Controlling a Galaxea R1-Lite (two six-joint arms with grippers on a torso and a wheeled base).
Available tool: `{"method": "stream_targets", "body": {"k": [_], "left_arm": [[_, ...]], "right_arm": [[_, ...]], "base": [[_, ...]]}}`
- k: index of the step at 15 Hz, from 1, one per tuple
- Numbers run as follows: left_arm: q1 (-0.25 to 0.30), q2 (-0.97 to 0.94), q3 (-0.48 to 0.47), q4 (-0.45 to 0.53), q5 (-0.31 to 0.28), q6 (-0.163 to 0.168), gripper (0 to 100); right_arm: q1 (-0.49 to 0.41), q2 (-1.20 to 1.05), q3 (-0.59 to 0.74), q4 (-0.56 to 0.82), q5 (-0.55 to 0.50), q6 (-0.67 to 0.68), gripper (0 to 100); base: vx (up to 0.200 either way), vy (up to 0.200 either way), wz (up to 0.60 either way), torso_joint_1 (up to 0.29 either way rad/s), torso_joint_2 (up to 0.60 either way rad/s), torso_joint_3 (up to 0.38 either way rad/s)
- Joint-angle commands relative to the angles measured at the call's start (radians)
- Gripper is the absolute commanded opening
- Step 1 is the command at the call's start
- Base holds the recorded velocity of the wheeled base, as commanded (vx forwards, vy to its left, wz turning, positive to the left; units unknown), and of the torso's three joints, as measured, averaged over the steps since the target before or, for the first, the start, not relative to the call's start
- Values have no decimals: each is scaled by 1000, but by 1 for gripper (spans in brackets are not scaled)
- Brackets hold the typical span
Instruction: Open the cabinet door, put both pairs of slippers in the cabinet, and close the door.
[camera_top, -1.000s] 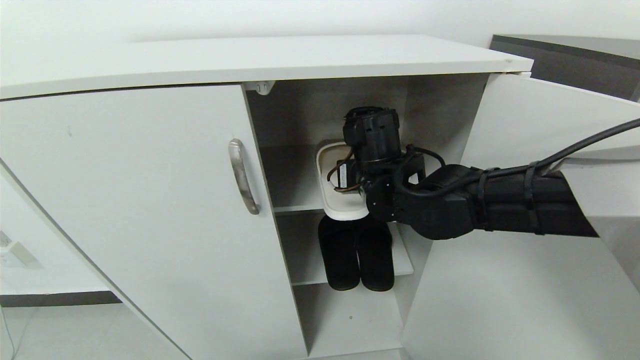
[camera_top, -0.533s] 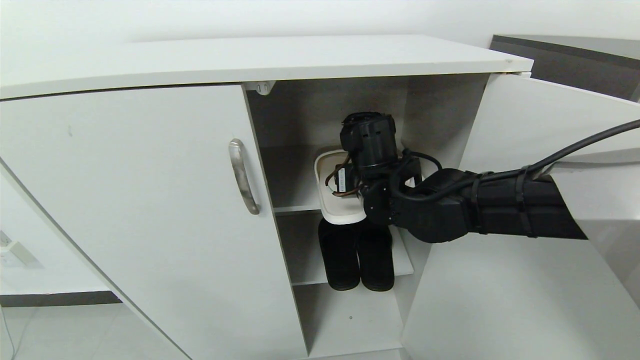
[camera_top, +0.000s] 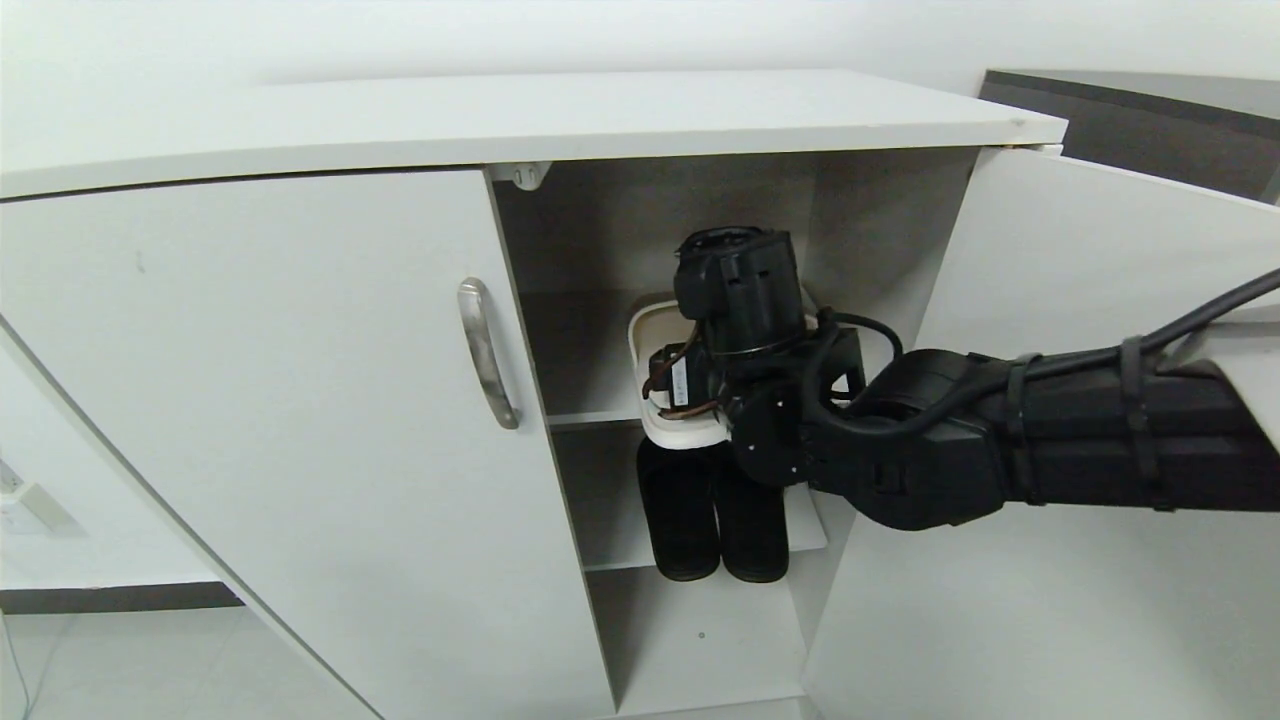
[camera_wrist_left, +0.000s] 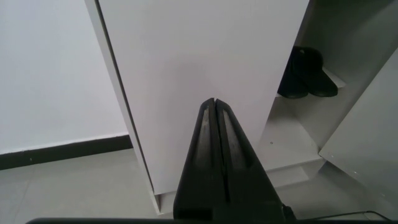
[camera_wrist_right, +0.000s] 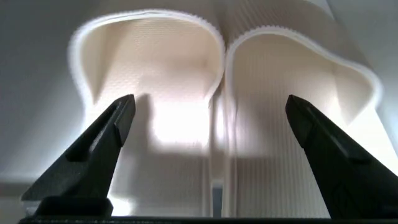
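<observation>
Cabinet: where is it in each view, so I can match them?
Head view: the cabinet spans the picture, right door open.
Left wrist view: its closed door behind the shut left gripper.
Right wrist view: its grey inside behind the white slippers.
Landmarks: black slippers, head and left wrist; white slippers, head and right wrist.

Two white slippers (camera_wrist_right: 180, 93), two black slippers (camera_top: 715, 520) — one cabinet (camera_top: 500, 115)

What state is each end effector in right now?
Left end effector: shut, empty.
Right end effector: open, straddling the white slippers, not gripping them.
</observation>
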Motion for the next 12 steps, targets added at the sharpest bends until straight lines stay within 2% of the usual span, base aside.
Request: {"method": "stream_targets", "body": {"k": [1, 3, 7, 12], "left_arm": [[0, 1, 0, 0, 0, -1, 0], [0, 1, 0, 0, 0, -1, 0], [0, 1, 0, 0, 0, 0, 0], [0, 1, 0, 0, 0, -1, 0]], "right_arm": [[36, -83, 65, 0, -9, 3, 100], [68, -141, 162, -34, -6, 6, 100], [105, -199, 436, -314, 1, 2, 100], [122, -184, 568, -460, 3, 0, 100]], "base": [[0, 0, 0, 0, 0, 0], [0, 0, 0, 0, 0, 0], [0, 0, 0, 0, 0, 0], [0, 0, 0, 0, 0, 0]]}}
